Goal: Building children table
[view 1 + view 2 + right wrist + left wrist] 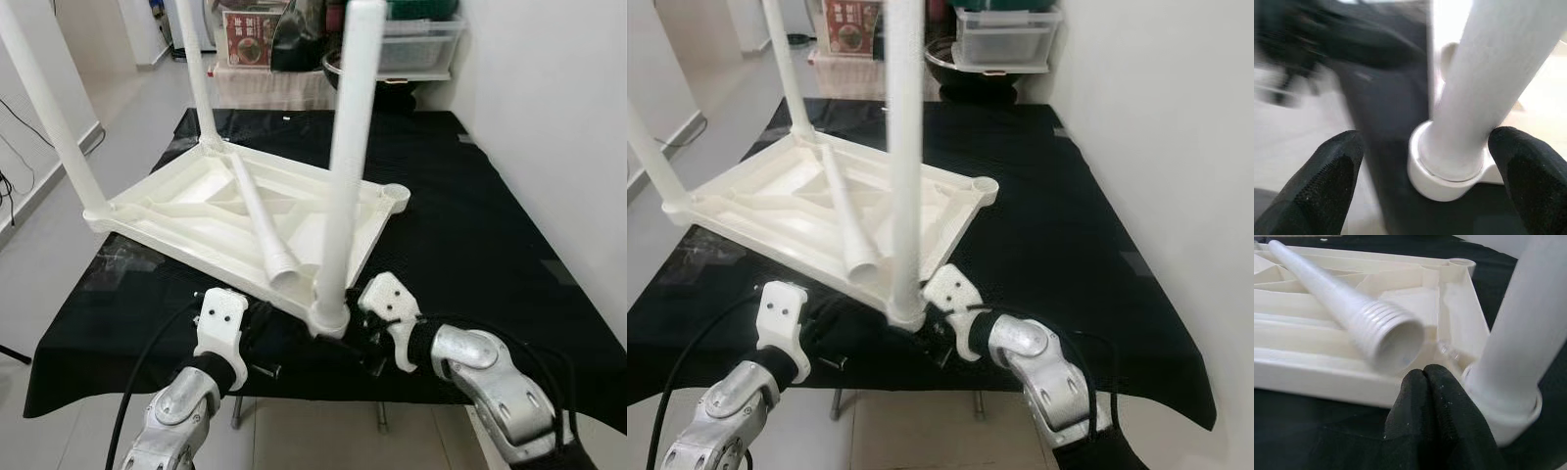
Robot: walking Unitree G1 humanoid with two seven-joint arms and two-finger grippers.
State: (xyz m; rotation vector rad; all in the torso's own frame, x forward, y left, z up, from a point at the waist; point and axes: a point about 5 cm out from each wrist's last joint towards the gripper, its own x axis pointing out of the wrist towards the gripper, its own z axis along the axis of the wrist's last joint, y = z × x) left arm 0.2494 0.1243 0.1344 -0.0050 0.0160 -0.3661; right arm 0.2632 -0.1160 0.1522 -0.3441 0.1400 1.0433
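My right gripper point(1425, 171) stood spread, one finger either side of the near leg point(345, 176) at its socket, likely to steady it. My left gripper point(1432, 401), fingers together, pressed against the upturned tabletop point(186, 211), which lay flat on the black cloth point(470, 225); a loose leg point(260, 220) lay inside it, not yet fitted.

An upturned tabletop point(206, 211) lies on the cloth-covered worktop point(470, 245), three legs standing from its corners: one at the near corner point(345, 166), one at the left point(54, 127), one at the far side point(196, 73). A loose leg point(260, 220) lies across the tabletop's underside, its threaded end toward the near edge. The left claw point(1425, 382) sits just before that edge, the right claw point(1425, 161) either side of the near leg's base. Storage boxes point(416, 44) stand behind the worktop
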